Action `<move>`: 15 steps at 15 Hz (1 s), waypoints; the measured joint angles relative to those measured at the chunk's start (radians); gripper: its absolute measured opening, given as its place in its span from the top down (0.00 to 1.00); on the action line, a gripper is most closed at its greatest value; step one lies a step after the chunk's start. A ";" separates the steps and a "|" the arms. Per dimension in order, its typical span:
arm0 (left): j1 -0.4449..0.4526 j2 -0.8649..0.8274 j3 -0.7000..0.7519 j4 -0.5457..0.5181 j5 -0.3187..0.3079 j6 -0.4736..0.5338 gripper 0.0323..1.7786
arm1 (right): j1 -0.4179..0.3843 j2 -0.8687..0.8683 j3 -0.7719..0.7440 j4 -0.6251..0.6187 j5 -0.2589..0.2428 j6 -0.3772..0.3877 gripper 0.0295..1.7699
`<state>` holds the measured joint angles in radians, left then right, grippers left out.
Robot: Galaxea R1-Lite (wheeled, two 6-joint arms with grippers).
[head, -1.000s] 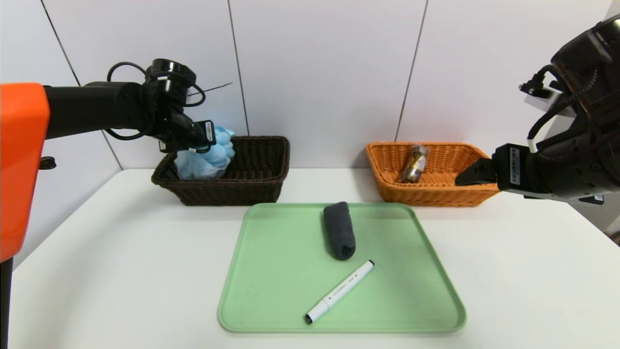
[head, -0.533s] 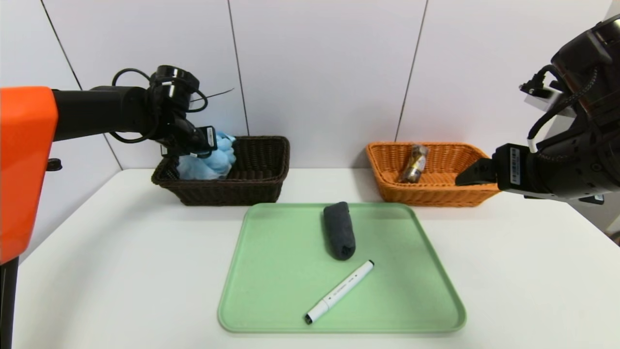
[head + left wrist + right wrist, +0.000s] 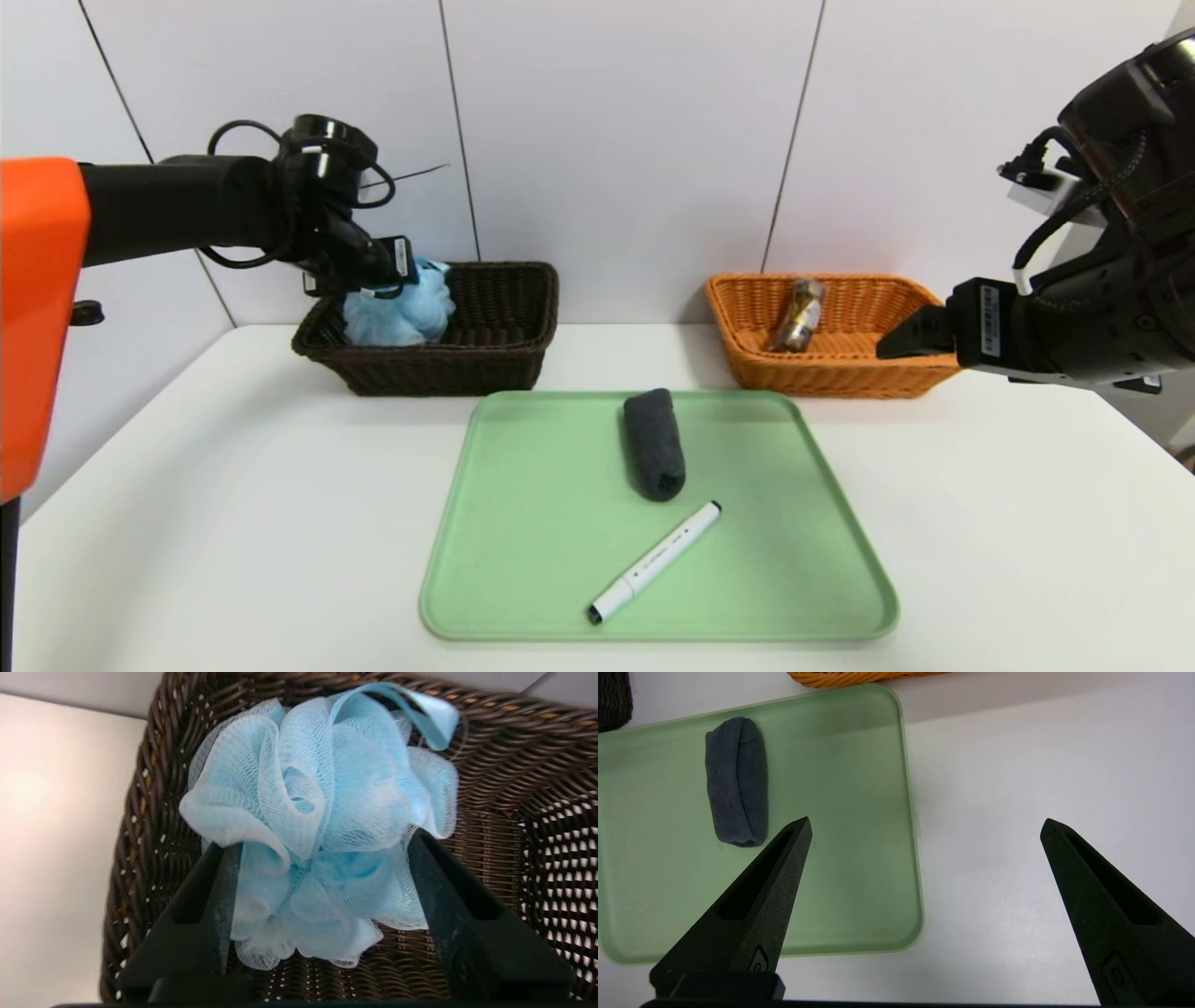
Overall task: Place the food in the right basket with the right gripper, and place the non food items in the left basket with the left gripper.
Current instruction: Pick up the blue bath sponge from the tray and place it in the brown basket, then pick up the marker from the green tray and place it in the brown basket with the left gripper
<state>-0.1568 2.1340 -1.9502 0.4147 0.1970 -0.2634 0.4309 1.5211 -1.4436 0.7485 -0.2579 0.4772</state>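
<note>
A light blue mesh bath puff (image 3: 401, 313) lies in the dark brown left basket (image 3: 495, 359). My left gripper (image 3: 392, 280) hangs just above it at the basket's left end. In the left wrist view its fingers stand spread on either side of the puff (image 3: 322, 812), which rests on the weave (image 3: 514, 788). A rolled dark grey cloth (image 3: 653, 443) and a white marker (image 3: 653, 562) lie on the green tray (image 3: 523, 560). The orange right basket (image 3: 840, 373) holds a wrapped snack (image 3: 798, 315). My right gripper (image 3: 906, 336) hovers open and empty at that basket's near right corner.
The white table (image 3: 233, 513) carries the tray in the middle and the two baskets behind it, against the wall. The right wrist view shows the tray's right edge (image 3: 910, 812), the grey cloth (image 3: 736, 781) and bare table beside them.
My left gripper dipped into the brown basket with the puff, then rose a little while the puff stayed low in the basket. The right arm has not moved.
</note>
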 joint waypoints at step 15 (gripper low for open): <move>-0.404 -0.407 0.052 0.281 -0.070 -0.008 0.08 | 0.022 -0.028 0.016 0.003 0.000 0.003 0.04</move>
<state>-0.5604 1.7270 -1.8979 0.6955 0.1268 -0.2713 0.4526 1.4928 -1.4277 0.7519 -0.2579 0.4806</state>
